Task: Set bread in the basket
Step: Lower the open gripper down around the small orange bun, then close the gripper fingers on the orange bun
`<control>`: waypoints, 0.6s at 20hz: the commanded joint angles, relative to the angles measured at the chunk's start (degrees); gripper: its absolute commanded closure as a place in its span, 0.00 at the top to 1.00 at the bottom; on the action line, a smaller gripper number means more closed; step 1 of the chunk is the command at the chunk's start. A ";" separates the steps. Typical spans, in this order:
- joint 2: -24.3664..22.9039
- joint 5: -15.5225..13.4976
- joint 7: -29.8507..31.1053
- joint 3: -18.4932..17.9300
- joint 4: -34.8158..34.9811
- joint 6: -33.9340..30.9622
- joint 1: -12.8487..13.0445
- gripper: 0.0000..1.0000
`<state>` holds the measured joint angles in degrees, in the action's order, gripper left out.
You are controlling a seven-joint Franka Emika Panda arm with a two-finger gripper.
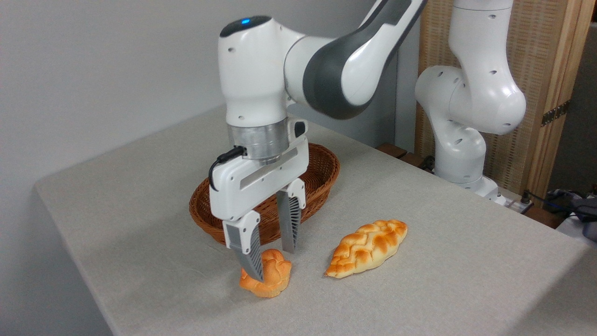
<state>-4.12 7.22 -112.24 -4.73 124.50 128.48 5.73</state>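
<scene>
one bun (270, 277) on the bench (443, 280), at 6 o'clock of the basket (322, 172). tool (270, 263) fingers apart, straddling it, not clamped. grasp step: next close, lift, carry to 12.

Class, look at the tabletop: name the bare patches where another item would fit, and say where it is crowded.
Free: the cloth left of the basket toward the table edge, and the wide stretch right of the braided loaf. The front strip is also bare. Crowded: the middle, where the end effector straddles the bun just before the basket, loaf close by.
</scene>
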 commanded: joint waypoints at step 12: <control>0.25 0.96 -2.90 0.68 3.30 2.65 -0.10 0.54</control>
<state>-3.54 7.24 -114.33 -3.91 126.70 130.01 5.72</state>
